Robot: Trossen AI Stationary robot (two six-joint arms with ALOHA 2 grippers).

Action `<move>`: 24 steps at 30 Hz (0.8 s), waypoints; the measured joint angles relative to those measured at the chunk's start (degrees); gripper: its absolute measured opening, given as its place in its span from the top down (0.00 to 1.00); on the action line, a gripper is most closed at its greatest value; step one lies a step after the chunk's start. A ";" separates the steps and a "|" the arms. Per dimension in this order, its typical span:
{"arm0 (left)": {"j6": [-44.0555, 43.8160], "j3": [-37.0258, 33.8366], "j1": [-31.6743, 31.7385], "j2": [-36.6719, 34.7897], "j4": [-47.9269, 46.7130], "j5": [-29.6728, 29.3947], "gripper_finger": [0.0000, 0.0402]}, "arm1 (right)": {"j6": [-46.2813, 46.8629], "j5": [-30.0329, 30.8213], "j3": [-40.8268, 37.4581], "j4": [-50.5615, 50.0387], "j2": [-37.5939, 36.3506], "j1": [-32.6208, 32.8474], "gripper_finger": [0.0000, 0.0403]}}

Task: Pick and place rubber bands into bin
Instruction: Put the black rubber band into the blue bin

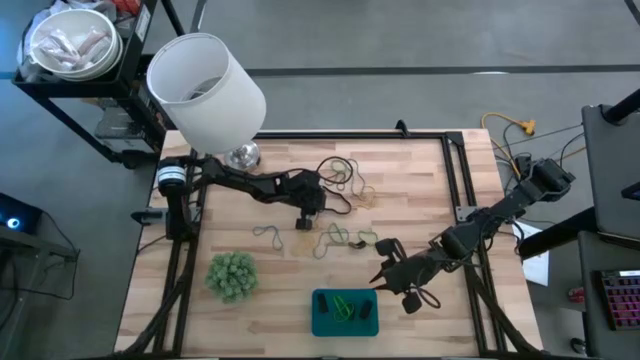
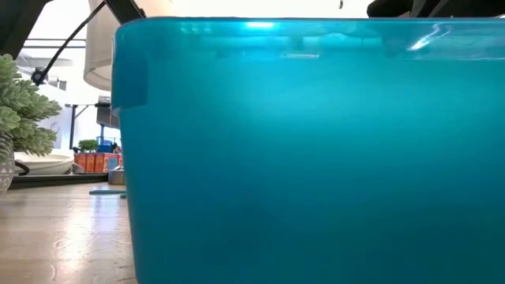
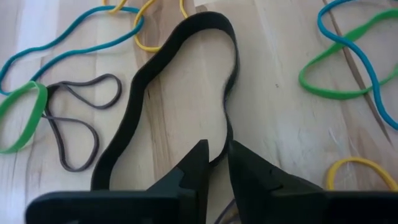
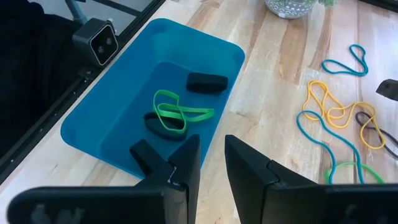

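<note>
The left tool (image 3: 214,163) is sitting low over the middle of the desk (image 1: 290,300), and its two fingers are almost together, not yet closed on the edge of a big black band (image 3: 177,87) that is lying flat on the wood. Around it, more rubber bands (image 1: 340,205) in yellow, blue, green and grey are lying loose in a messy bunch. The right tool (image 4: 210,163) is hanging just beside the blue bin (image 4: 124,81) near the front of the desk, with its fingers a little bit apart and nothing between them. Inside the bin, a green band (image 4: 177,113) and a couple of black ones are already lying. So I think the job is only partly done, because many bands are waiting on the desk. A fuzzy green ball (image 1: 232,275) is sitting off to the side.
</note>
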 joint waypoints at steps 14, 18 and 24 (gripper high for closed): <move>0.79 0.30 0.02 1.80 0.01 0.05 0.90 | 0.19 0.00 0.02 -0.09 0.00 0.00 0.83; 1.66 0.45 0.02 1.89 -0.03 0.10 0.95 | 0.47 -0.01 0.02 -0.11 0.00 0.09 0.83; 1.73 0.32 0.02 0.69 -0.08 -0.52 1.00 | 1.27 0.00 0.00 -0.32 0.02 0.09 0.83</move>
